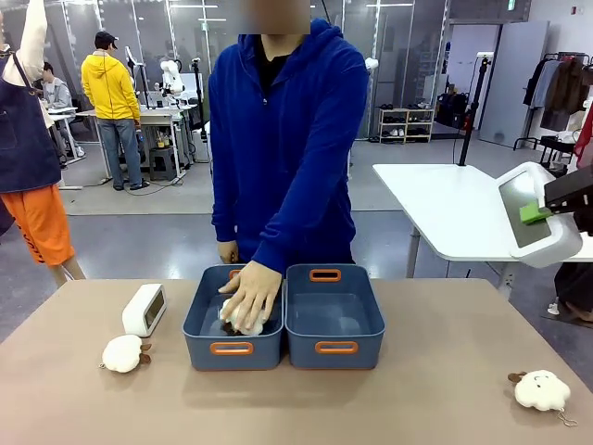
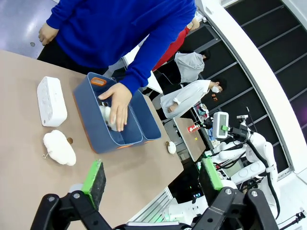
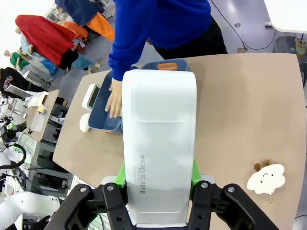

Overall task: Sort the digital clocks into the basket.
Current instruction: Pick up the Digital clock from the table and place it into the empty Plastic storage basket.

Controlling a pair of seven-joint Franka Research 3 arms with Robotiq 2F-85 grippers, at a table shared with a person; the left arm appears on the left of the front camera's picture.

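One white digital clock (image 1: 145, 309) stands on the table left of two slate-blue baskets (image 1: 363, 349) set side by side. The right basket holds nothing I can see. My right gripper (image 1: 541, 213) is raised off the table's right side, shut on the second digital clock (image 1: 537, 215). In the right wrist view that clock (image 3: 160, 139) stands between the green pads, underside toward the camera. My left gripper (image 2: 152, 178) hangs open high above the table, with the standing clock (image 2: 51, 100) and the baskets (image 2: 106, 139) far below it.
A person in a blue hoodie presses a hand (image 1: 250, 292) onto a cream plush toy inside the left basket (image 1: 202, 349). Another plush (image 1: 123, 353) lies in front of the standing clock. A third plush (image 1: 542, 390) lies at the front right corner.
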